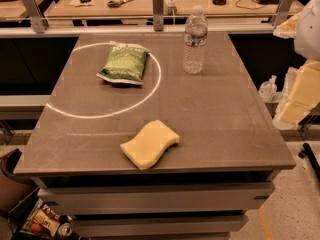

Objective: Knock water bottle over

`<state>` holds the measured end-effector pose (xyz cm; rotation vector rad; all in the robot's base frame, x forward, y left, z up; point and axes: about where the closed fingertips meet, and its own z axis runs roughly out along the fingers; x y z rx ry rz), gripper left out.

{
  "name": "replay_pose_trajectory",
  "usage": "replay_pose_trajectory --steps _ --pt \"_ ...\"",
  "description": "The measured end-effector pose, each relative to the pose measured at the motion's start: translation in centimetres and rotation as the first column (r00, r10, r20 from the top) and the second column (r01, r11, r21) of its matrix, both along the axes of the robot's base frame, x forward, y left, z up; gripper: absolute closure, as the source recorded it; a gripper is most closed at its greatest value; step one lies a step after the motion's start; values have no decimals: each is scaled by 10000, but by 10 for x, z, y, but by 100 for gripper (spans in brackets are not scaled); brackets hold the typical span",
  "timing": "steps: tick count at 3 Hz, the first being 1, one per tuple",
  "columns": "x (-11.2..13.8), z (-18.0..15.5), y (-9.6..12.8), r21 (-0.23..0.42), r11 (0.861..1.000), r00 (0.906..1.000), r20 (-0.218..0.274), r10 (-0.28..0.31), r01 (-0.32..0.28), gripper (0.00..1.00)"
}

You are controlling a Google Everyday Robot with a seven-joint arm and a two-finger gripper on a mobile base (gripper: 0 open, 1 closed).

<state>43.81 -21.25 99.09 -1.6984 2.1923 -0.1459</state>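
The water bottle [194, 40] is clear ribbed plastic with a white cap. It stands upright at the far right of the grey table [215, 134]. My gripper [297, 95] shows as pale cream parts at the right edge of the view, beyond the table's right side. It is below a white arm part [309, 26] and well apart from the bottle, to its right and nearer the camera.
A green snack bag [123, 63] lies flat at the far left inside a white circle marked on the table. A yellow sponge [149, 144] lies near the front edge. A small pump bottle [268, 88] stands off the right side. A bench with scissors [120, 3] runs behind.
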Motion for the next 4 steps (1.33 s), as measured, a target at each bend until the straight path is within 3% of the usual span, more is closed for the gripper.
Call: replay_pose_trajectory --steps 1,3,4 --pt "0 0 0 0 10000 10000 2 0 0 0" --pt "33 6 -5 778 9969 9995 280 -130 108 0" --pt "75 -2 -10 2173 9758 9947 927 -435 224 0"
